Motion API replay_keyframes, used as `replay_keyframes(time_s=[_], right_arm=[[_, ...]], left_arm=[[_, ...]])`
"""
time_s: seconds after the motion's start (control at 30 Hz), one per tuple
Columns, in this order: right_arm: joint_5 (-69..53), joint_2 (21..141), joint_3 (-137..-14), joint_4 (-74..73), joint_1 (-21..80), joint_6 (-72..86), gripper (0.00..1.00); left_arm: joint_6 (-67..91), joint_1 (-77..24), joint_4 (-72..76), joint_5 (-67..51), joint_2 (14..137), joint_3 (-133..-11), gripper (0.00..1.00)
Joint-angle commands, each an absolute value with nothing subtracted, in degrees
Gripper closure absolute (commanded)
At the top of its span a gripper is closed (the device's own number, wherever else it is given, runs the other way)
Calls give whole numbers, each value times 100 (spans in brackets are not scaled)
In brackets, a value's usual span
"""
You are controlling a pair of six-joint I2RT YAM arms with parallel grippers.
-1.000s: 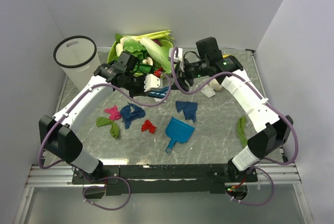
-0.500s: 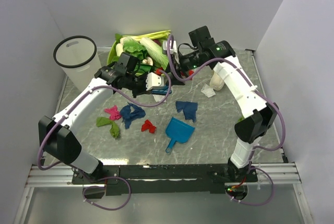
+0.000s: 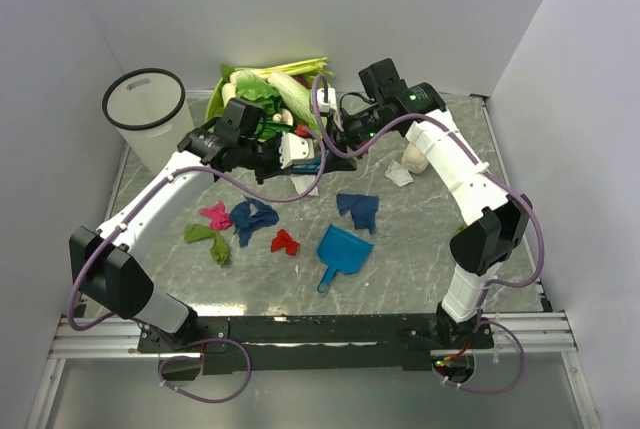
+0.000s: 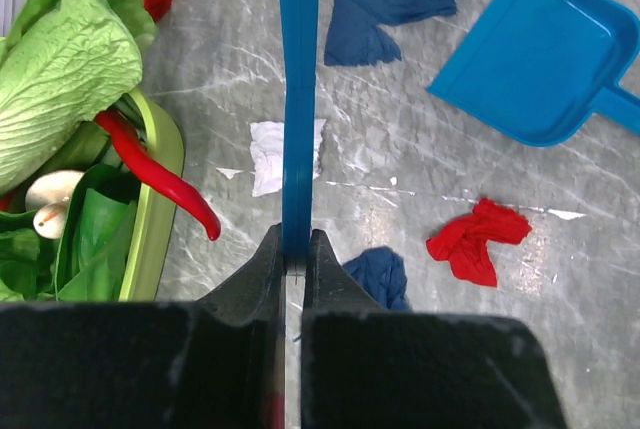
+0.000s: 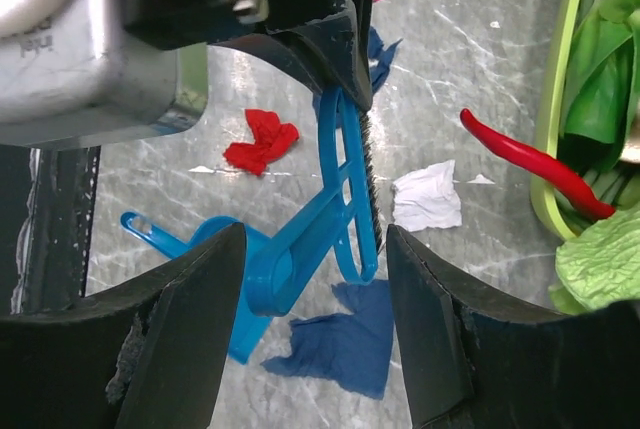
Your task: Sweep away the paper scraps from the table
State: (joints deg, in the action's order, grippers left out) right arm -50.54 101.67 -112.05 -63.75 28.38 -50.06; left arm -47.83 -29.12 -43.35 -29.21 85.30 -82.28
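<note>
Paper scraps (image 3: 252, 217), small crumpled torn bits in red, dark blue, green, white and pink, lie loose on the grey-green marble-patterned table (image 3: 410, 249). Most sit in its middle and left part, and one white piece (image 4: 266, 155) lies near the lime-green plastic tray of leafy vegetables (image 4: 168, 164). We note that none is collected yet. The light-blue plastic dustpan (image 3: 343, 247) rests flat and unheld among them, its open mouth near a dark-blue scrap (image 3: 358, 209); we judge that this placement suits receiving swept material. The left gripper (image 4: 293, 245) has its fingers (image 4: 258, 274) clenched on the thin edge of a blue plastic hand brush (image 4: 297, 89), which it holds out over the table with the dark bristle edge turned sideways, not down. The right gripper (image 5: 315, 239) faces it at close range. Its fingers (image 5: 190, 339) are spread wide, one on either side of the brush, and we see no contact with it. We judge this arrangement to be preparation for a hand-over or a re-grip, so that the brush can be brought into a working attitude; which of the two, we cannot tell. Caution: a red chilli pepper (image 4: 160, 174) hangs over the tray rim close to the white piece, and a stroke made there could catch it.
</note>
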Motion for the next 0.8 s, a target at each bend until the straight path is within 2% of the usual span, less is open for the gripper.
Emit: replay_keyframes(time_s=[0.0, 0.13, 0.63, 0.73, 0.77], right_arm=[[-5072, 9791, -11215, -6372, 2856, -5194, 35], [-5089, 9782, -11136, -6249, 2865, -5142, 37], [-4834, 9668, -11048, -5924, 2936, -4905, 61], [-4843, 9650, -11048, -5845, 2944, -4817, 73], [-4860, 9642, -11048, -5827, 2936, -4782, 83]], left_arm=[[-4614, -2936, -4052, -3173, 8332, -8288, 99], [-4605, -2936, -4113, -3287, 8385, -8349, 99], [-4474, -2936, -4113, -3357, 8376, -8297, 99], [-4404, -2927, -4087, -3392, 8367, -8288, 99], [-4386, -2935, -4070, -3384, 8358, -8279, 99]])
